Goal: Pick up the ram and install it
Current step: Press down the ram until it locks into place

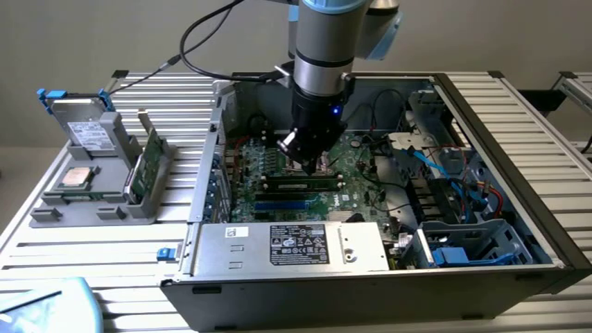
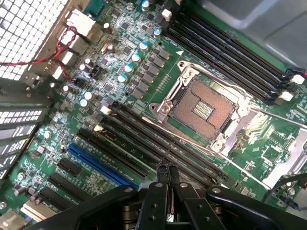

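Note:
A dark-green ram (image 1: 301,184) with black chips lies along a memory slot on the motherboard (image 1: 356,177) inside the open computer case. My gripper (image 1: 308,165) hangs just behind and above it, pointing straight down. In the wrist view the gripper (image 2: 168,169) is shut, its two black fingers (image 2: 161,173) pressed together with nothing between them. The tips stand over the row of long black memory slots (image 2: 144,139) beside the open processor socket (image 2: 205,108). Whether the tips touch the ram I cannot tell.
A grey power supply (image 1: 296,246) fills the case's near side. Cables and a drive cage (image 1: 462,236) crowd the exterior view's right. Outside the case, on the exterior view's left, a grey holder (image 1: 93,208) carries a square processor chip (image 1: 79,178) and another green stick (image 1: 148,166).

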{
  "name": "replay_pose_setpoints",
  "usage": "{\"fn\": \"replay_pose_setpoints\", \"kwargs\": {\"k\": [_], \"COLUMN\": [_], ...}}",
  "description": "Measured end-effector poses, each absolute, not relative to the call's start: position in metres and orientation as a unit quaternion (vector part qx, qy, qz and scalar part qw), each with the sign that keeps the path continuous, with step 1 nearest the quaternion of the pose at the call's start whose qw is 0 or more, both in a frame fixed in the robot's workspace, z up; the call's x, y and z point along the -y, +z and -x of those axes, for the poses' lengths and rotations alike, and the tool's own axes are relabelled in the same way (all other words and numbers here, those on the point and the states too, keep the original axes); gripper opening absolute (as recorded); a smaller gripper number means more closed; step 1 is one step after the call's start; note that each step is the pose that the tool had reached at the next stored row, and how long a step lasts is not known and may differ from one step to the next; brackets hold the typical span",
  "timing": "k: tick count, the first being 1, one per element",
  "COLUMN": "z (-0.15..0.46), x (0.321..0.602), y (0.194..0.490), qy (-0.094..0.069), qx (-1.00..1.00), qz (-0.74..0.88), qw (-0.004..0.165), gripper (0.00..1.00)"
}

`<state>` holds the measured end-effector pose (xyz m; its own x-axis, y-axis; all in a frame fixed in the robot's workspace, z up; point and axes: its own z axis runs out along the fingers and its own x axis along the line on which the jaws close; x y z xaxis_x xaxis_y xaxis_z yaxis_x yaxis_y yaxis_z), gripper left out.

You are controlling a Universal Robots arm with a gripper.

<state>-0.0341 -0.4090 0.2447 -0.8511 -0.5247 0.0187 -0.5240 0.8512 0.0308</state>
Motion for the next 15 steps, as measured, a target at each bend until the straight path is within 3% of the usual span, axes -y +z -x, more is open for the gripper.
{"fn": "replay_pose_setpoints", "kwargs": {"k": [15], "z": [0.0341], "x": [0.409], "y": [0.2447], "qy": [-0.014], "qx": [0.986], "qz": [-0.165], "qw": [0.012], "gripper": [0.11]}}
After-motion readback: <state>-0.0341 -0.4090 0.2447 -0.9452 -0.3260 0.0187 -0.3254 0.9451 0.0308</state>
